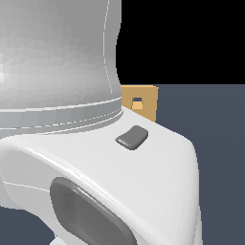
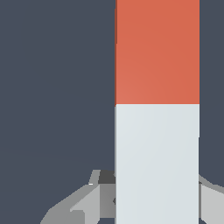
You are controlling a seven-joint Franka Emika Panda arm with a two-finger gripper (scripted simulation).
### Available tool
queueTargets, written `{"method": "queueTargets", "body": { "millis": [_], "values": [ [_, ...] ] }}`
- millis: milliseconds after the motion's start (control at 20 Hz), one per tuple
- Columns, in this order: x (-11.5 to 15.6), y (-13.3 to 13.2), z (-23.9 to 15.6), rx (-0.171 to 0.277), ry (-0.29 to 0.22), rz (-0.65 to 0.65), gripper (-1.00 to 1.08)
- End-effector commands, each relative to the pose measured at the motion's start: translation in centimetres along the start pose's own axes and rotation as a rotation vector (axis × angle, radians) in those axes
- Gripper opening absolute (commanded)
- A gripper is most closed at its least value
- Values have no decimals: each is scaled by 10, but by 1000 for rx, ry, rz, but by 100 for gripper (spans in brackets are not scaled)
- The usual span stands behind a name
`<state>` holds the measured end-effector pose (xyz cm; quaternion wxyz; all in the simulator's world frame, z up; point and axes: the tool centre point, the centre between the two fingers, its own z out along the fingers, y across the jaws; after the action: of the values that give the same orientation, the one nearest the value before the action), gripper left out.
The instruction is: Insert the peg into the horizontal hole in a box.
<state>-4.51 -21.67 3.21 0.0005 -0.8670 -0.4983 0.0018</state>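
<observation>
In the wrist view the peg (image 2: 157, 109) fills the frame's right half. Its red-orange stretch (image 2: 157, 52) meets its pale grey-white end (image 2: 157, 162) midway. My gripper (image 2: 157, 192) straddles the pale end. A grey finger (image 2: 94, 199) sits against one side of the peg, the other finger (image 2: 211, 201) against the opposite side, with no gap showing, so it looks shut on the peg. In the exterior view the tan box (image 1: 146, 103) peeks out behind my arm, its small square hole (image 1: 137, 103) facing the camera. Peg and gripper are hidden there.
My arm's white body (image 1: 95, 158) blocks most of the exterior view, covering the box's side toward that view's left. Dark blue-grey floor (image 1: 210, 124) stretches away on the exterior view's right and lies under the peg in the wrist view.
</observation>
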Motion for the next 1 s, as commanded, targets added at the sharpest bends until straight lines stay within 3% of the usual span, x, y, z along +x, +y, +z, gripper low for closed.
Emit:
{"method": "queueTargets", "body": {
  "millis": [0, 550, 750, 950],
  "values": [
    [26, 1, -12, -4, 1, -45, -100],
    [184, -24, -75, -5, -1, -324, -100],
    [215, -34, -88, -4, 0, -381, -100],
    [226, -38, -93, -4, 1, -401, -100]
  ]
}}
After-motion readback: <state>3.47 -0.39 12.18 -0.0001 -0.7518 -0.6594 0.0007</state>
